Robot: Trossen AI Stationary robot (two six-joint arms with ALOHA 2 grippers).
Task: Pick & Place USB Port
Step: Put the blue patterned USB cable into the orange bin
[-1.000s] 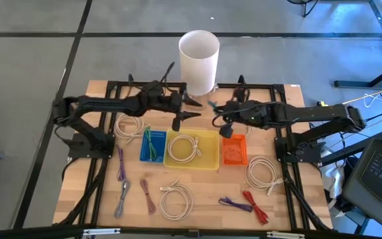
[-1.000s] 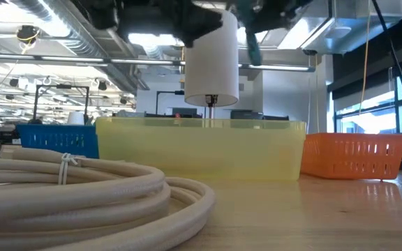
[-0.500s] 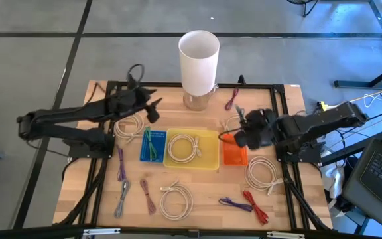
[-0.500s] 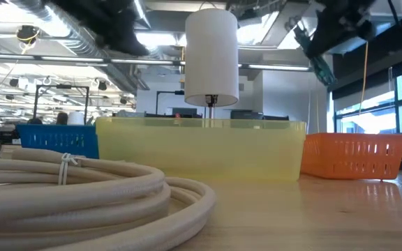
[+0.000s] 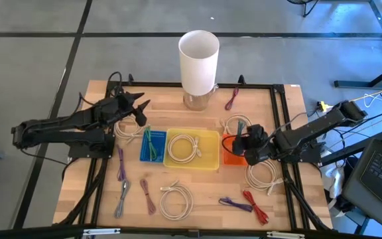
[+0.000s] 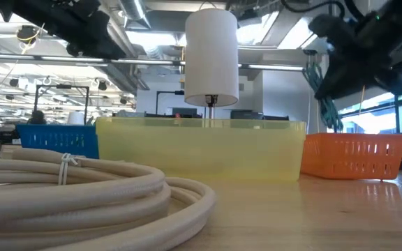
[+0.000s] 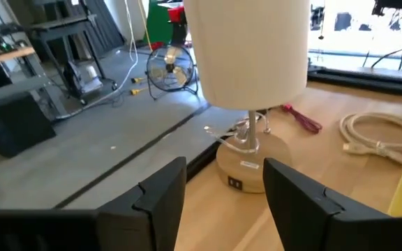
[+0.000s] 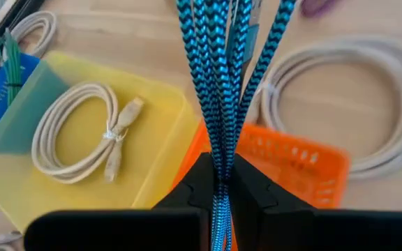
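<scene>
Right tool (image 8: 218, 183): clamped tight on the blue braided cable (image 8: 222, 84), which hangs looped from its tip.
Cable position: directly above the orange basket (image 5: 233, 151), with the yellow bin (image 5: 207, 159) just beside.
Left tool (image 7: 218, 192): fingers spread, empty, facing the lamp (image 7: 246, 49).
Advice: centre your tool over the basket, lower it so the loops sit inside the rim, then release.

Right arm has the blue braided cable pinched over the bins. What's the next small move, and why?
Probably lower it a little and let go over the orange basket. The right gripper is shut on the blue braided cable, which hangs above that basket's edge, next to the yellow bin that already holds a cream cable. The left gripper waits open near the lamp base.
</scene>
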